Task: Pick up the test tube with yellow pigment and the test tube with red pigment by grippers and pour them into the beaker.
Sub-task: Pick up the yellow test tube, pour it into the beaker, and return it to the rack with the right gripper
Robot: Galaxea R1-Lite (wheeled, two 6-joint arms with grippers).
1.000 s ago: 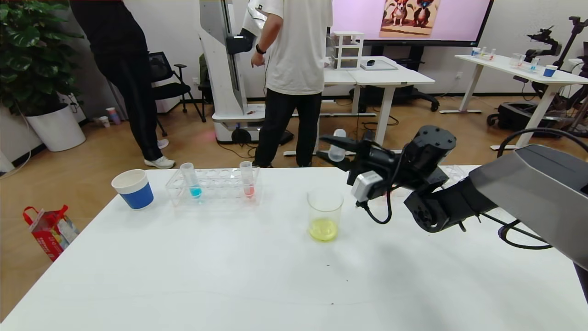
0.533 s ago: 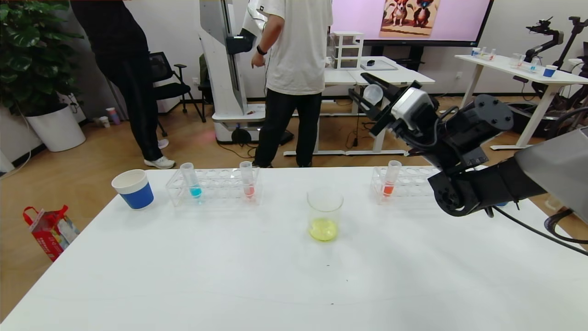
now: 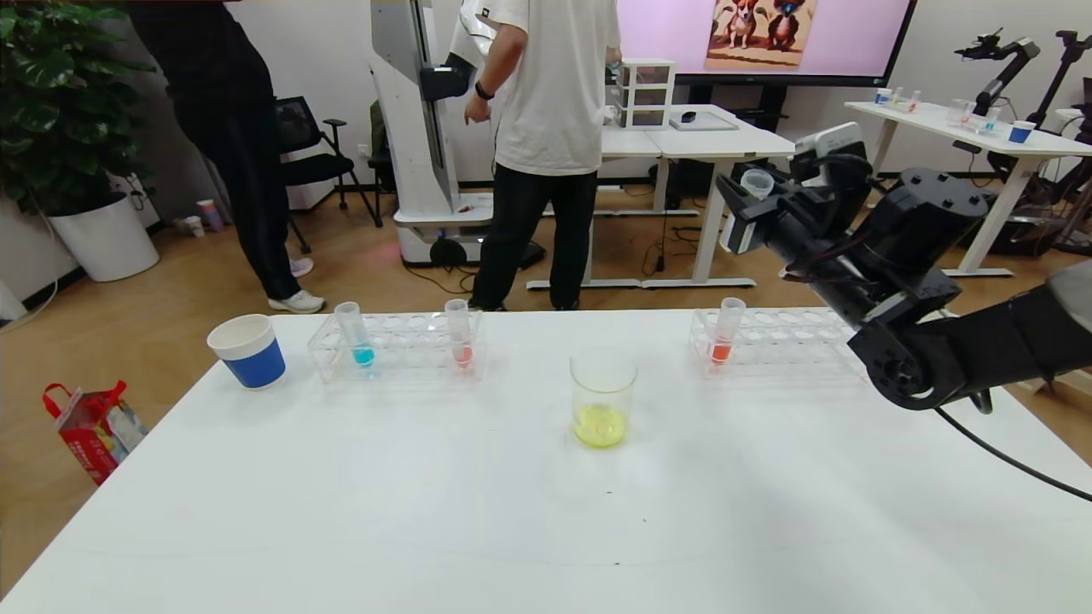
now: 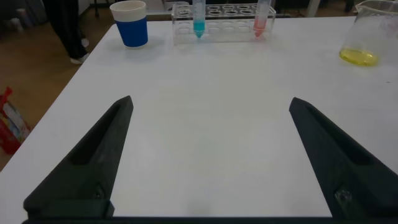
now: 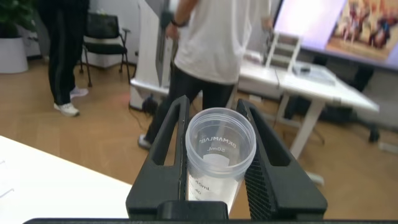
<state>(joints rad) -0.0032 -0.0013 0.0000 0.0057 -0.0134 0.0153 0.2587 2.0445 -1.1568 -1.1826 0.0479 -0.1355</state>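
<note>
My right gripper (image 3: 755, 194) is shut on a clear test tube (image 3: 757, 182), held upright high above the right rack. In the right wrist view (image 5: 214, 134) the tube (image 5: 219, 155) sits between both fingers, mouth toward the camera, with no liquid showing. The beaker (image 3: 603, 397) stands mid-table with yellow-green liquid in its bottom; it also shows in the left wrist view (image 4: 365, 37). The pale pinkish-red tube (image 3: 460, 341) stands in the left rack (image 3: 401, 341). My left gripper (image 4: 211, 101) is open and empty over the near table, out of the head view.
A turquoise tube (image 3: 357, 337) shares the left rack. An orange-red tube (image 3: 725, 337) stands in the right rack (image 3: 781, 345). A blue-and-white paper cup (image 3: 247, 350) stands at the far left. Two people stand beyond the table's far edge.
My right arm has swung up and to the right, away from above the beaker. The tube has turned from tipped over to upright. The right rack is now uncovered.
</note>
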